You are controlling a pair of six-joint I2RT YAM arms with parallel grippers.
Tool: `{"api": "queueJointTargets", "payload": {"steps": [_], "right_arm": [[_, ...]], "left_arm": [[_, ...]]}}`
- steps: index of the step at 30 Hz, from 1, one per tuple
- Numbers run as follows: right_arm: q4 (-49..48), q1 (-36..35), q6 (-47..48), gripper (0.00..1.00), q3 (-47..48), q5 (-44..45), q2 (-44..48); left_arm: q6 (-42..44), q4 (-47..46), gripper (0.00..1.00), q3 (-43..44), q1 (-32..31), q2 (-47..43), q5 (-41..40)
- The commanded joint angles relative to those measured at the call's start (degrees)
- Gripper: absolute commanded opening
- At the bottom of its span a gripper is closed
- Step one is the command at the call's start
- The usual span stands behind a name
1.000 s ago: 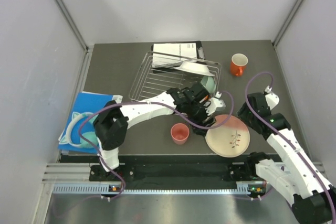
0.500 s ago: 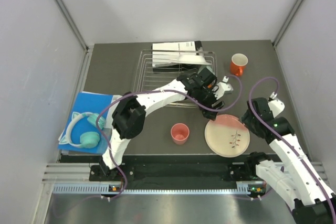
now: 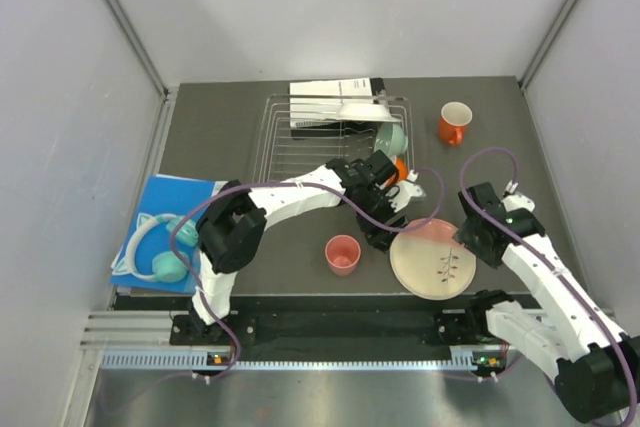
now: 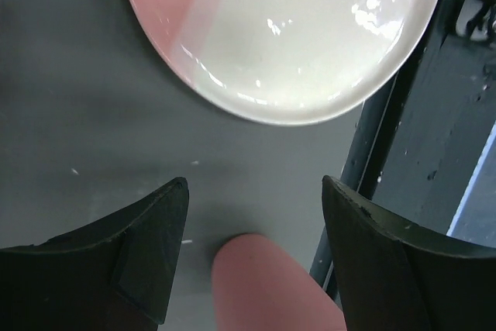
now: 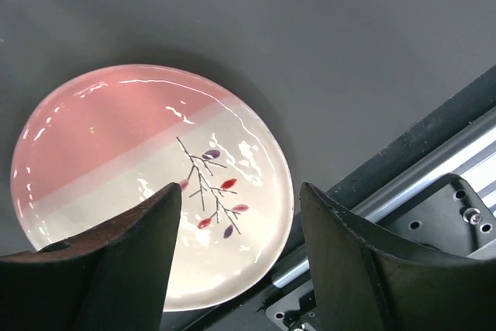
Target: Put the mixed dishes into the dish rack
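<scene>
As seen from above, locate left claw (image 3: 385,234) at frame centre, low over bench (image 3: 290,265), between small pink cup (image 3: 343,253) and pale pink plate (image 3: 433,258). Note jaws spread, pinching nothing; in wrist view, cup between fingers, touching neither. Locate right claw (image 3: 468,239) at right edge of plate, jaws likewise spread and empty. Find dish rack (image 3: 272,142) at upper centre, holding white plate (image 3: 360,112) and mint-green bowl (image 3: 392,135) at its right end. Find orange mug (image 3: 455,124) upright at upper right, outside rack
</scene>
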State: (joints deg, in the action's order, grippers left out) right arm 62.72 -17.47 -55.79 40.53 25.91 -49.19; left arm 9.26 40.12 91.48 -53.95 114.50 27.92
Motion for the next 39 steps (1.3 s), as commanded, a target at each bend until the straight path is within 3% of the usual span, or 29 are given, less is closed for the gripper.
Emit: {"api": "queueJointTargets", "payload": {"steps": [1,6,9,14,25,29,39], "right_arm": [[1.8,-1.6,-1.8,0.64,0.2,-0.4,-1.9],[2.8,-2.8,-3.0,0.73,0.2,0.3,-4.3],[3.9,-3.2,-3.4,0.86,0.5,0.4,-5.6],[3.7,-2.8,-4.7,0.9,1.4,-0.5,-10.3],[-3.6,-2.8,-5.9,0.91,1.7,0.8,-20.2],[-7.2,-2.7,-6.3,0.89,-0.4,-3.3,-21.5],[-14.9,-2.7,-13.5,0.88,-8.9,-6.5,-13.8]], "left_arm": [[0.9,-1.3,0.74,-3.6,0.0,-2.8,-0.9],[0.0,-3.5,0.73,-2.2,0.0,-0.1,-0.1],[-1.1,-6.4,0.73,-1.7,-0.1,0.0,0.7],[-2.8,-10.3,0.73,-1.0,0.1,2.0,-0.1],[-6.4,-11.3,0.73,6.1,0.1,10.2,-6.4],[-6.1,-11.5,0.74,5.5,0.1,11.2,-7.4],[-2.9,-10.7,0.73,1.2,0.1,11.0,-13.2]]}}
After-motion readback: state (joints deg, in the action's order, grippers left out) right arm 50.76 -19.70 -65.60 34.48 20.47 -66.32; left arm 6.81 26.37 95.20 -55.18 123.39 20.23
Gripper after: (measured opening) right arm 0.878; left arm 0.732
